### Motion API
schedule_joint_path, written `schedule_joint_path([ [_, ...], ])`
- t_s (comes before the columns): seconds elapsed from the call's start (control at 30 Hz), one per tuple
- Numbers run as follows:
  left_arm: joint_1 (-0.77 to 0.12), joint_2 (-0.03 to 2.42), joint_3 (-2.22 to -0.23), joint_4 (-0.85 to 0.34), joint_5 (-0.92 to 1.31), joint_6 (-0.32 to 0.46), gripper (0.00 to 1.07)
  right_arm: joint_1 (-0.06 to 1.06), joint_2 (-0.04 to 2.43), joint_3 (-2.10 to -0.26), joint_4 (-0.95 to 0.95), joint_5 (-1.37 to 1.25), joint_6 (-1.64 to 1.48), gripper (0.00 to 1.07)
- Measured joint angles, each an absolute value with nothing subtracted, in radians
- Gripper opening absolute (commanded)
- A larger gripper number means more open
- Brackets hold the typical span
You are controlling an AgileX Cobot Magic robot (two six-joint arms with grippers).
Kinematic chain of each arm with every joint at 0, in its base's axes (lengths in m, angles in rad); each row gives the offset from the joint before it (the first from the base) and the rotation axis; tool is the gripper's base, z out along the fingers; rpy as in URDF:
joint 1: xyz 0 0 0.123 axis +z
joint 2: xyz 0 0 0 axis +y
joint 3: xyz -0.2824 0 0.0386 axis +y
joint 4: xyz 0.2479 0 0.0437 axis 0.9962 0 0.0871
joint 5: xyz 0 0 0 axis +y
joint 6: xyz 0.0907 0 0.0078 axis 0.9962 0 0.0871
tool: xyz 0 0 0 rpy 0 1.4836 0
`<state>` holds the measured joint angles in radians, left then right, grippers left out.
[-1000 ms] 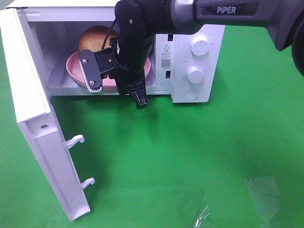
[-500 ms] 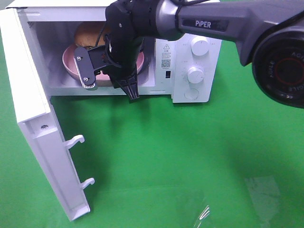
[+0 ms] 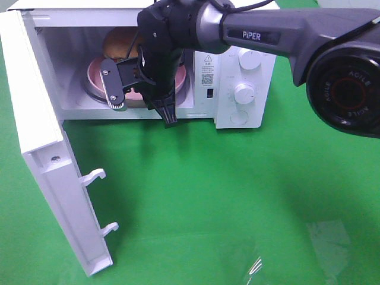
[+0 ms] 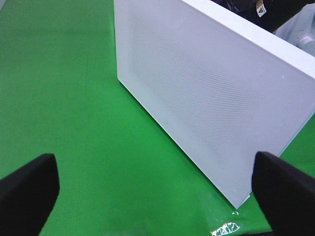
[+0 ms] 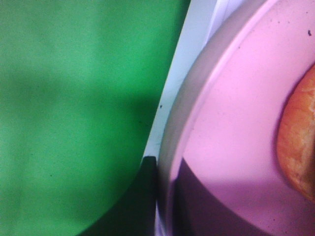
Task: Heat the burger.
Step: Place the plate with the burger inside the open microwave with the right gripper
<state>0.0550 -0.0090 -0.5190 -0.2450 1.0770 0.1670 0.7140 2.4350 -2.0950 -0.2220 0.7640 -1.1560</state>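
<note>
Burger (image 3: 122,43) on pink plate (image 3: 95,76) inside open microwave (image 3: 227,114), toward plate's 12 o'clock side. Right gripper (image 3: 141,113) at plate's 6 o'clock edge, fingers spread, one dark finger just beside rim; can't tell if gripping. Left gripper (image 4: 157,192) spread wide, facing door (image 4: 197,88) outer face.

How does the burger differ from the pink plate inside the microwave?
Colour: the burger is golden brown, the plate is pink. Shape: the burger is domed, the plate is wide and round. Position: the burger sits on the plate, whose rim reaches out beyond it. Both are inside the open microwave.
</note>
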Motion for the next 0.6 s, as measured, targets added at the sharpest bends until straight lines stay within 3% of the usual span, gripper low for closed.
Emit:
schedule_joint_path([
  [0.27,0.055,-0.009,-0.519,-0.245,1.077,0.167,0.99,0.713,2.441,-2.095,-0.225,0.746,-1.15,0.02],
  [0.6,0.055,-0.009,-0.519,-0.244,1.077,0.167,0.99,0.713,2.441,-2.104,-0.229,0.726,-1.151,0.13],
])
